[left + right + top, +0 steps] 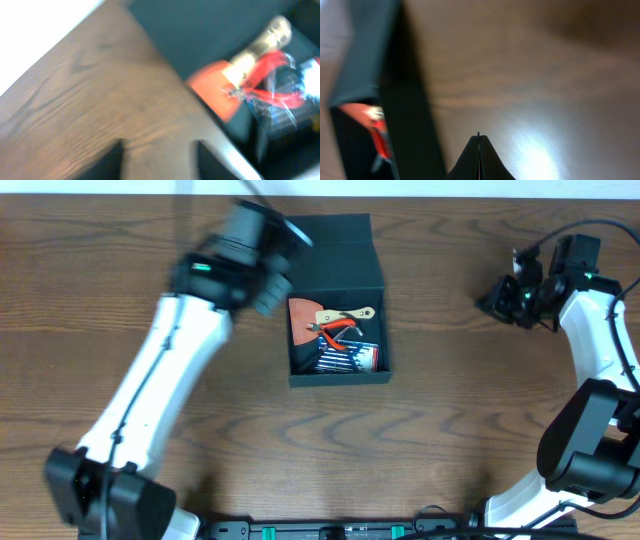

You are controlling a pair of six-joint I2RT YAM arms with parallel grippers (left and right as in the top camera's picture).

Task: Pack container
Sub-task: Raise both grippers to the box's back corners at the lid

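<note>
Teal cardboard marks your box [340, 378], which sits mid-table on the wooden table [450, 440] with its lid [335, 250] folded back on the far side. It already holds several things: an orange flat piece [303, 320] at its left, red-handled pliers [340, 332] across the middle, a wooden-handled tool [352, 314] just behind them, and a blue-and-white pack [345, 358] against the near wall. From that I judge the filling mostly or wholly done, since no other loose tool shows around the box from above. What seems left for you is closing the lid, which is not yet down. Your left gripper [275, 250] hangs at the box's far-left corner, beside the lid. Your right gripper [503, 295] is well off to the box's right. The overhead view gives you the whole layout but smears the left gripper too much to read its fingers. The left wrist view fills that gap. In it, two dark fingers [110, 162] stand spread with bare wood between them and nothing gripped, though the blur makes this a fair reading, not a sure one. The right wrist view shows what overhead cannot: that gripper's fingers pressed together into a point, pinching nothing, with the box's outer wall [412, 110] off to one side.
</note>
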